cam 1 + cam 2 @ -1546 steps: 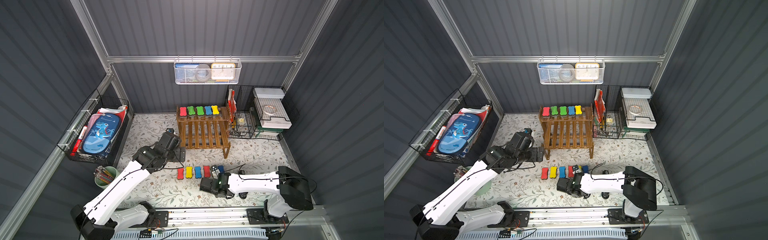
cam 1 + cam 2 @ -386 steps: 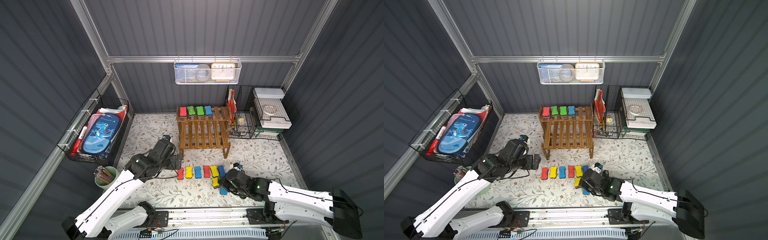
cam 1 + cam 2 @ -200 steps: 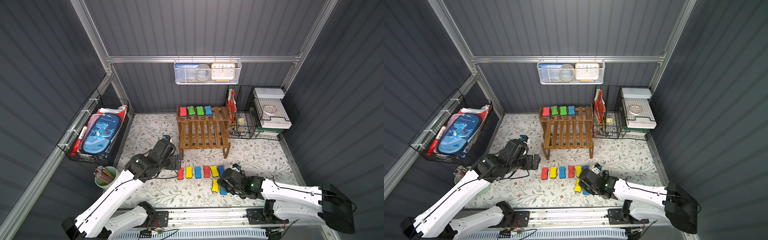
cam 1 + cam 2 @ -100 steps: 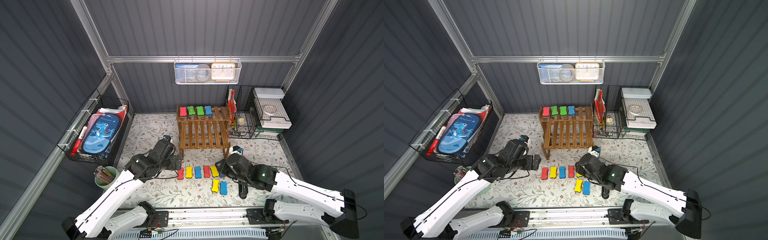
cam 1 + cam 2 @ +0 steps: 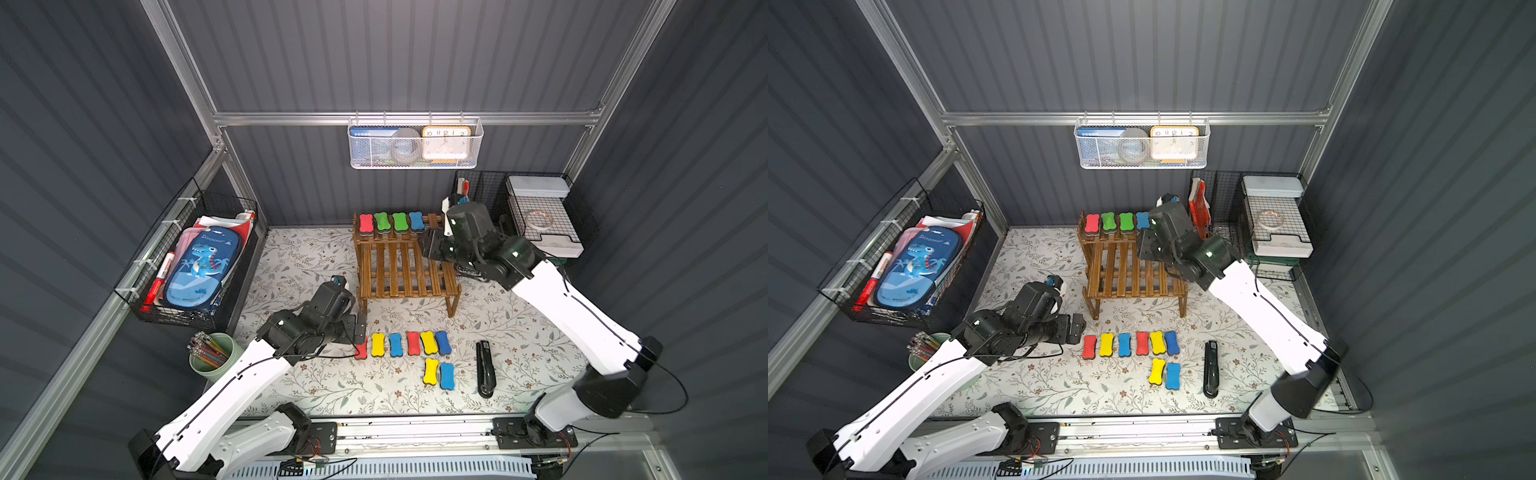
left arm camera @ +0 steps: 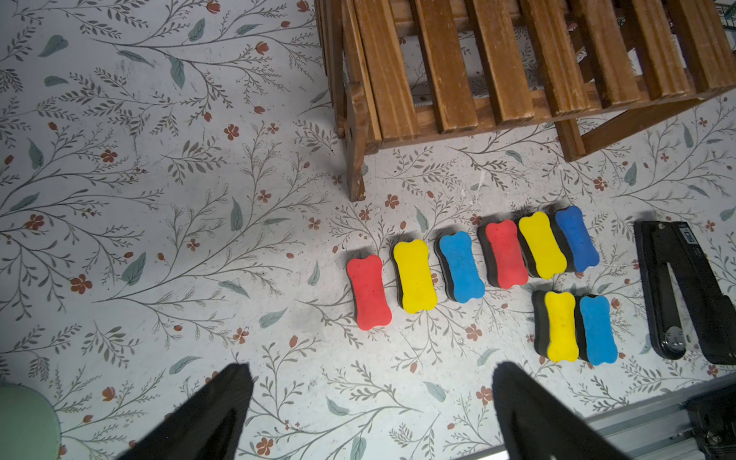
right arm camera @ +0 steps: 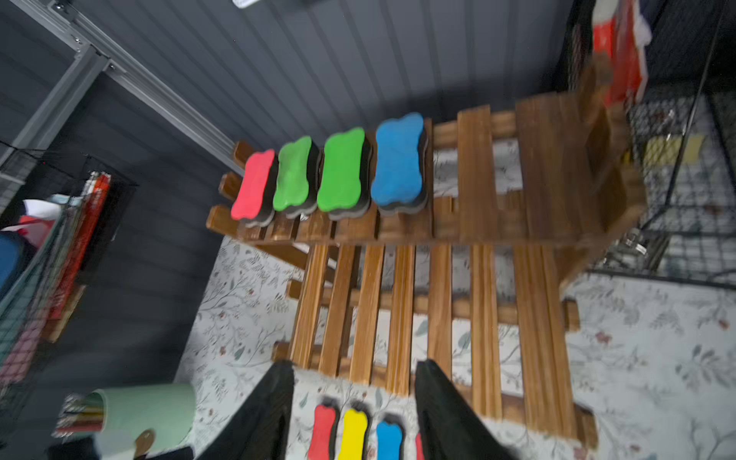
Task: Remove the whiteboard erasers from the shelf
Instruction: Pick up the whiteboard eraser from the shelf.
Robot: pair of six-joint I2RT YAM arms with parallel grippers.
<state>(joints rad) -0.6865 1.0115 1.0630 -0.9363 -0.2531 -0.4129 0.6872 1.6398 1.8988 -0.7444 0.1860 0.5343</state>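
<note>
Stapler (image 6: 653, 259) in left wrist view; shelved erasers (image 7: 342, 171) in right

Black stapler (image 5: 485, 369) on floral mat (image 5: 307, 253)

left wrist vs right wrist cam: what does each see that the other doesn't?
Left wrist only: the black stapler and the yellow-blue eraser pair lying nearer the robot than the six-eraser row. Right wrist only: four erasers on the upper tier of the shelf: red, green, green, blue. Both: the shelf's lower slats, the floral mat, three erasers of that row.
</note>
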